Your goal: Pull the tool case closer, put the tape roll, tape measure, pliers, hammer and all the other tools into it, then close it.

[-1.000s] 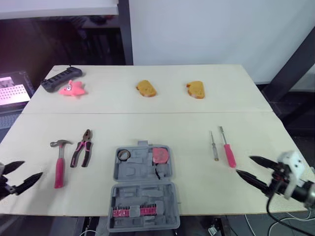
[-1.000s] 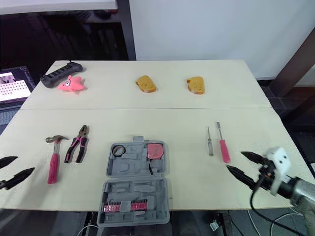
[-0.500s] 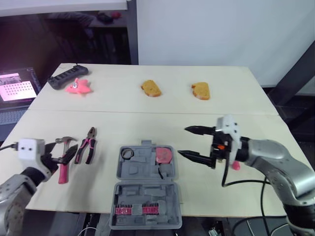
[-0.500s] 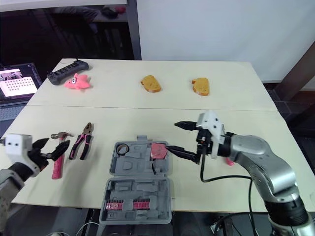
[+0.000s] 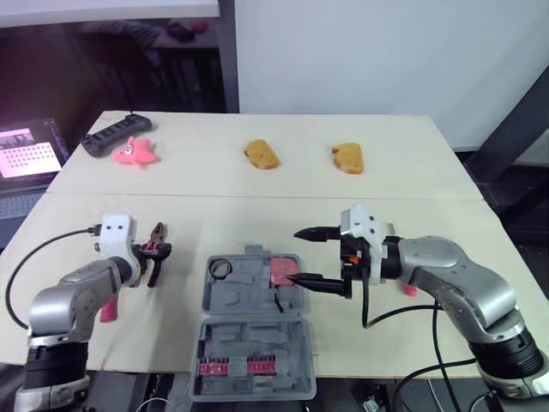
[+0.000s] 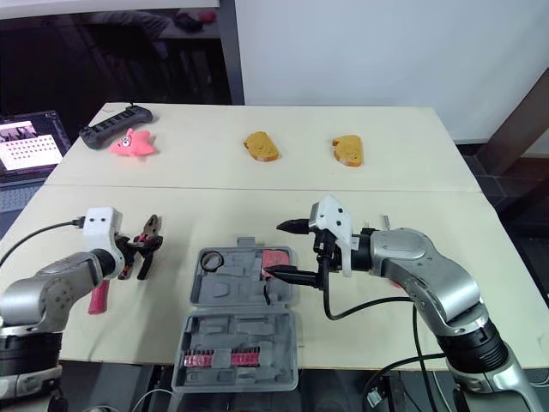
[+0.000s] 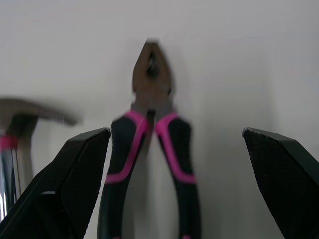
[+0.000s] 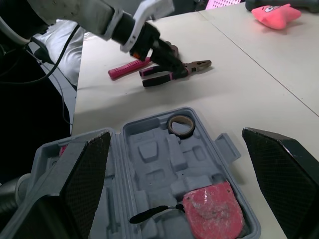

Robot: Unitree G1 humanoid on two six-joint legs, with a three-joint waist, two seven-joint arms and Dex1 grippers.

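Head view: the tool case (image 5: 253,339) lies open at the tabletop's (image 5: 343,184) near edge, with the tape roll (image 5: 220,269) and tape measure (image 5: 283,271) in its far half. The right jaws are spread just beside the tape measure.

Left wrist view: the left jaws stand wide apart on either side of the pliers (image 7: 149,144) (hammer (image 7: 25,114) alongside).

Right wrist view: the right jaws gape over the case.
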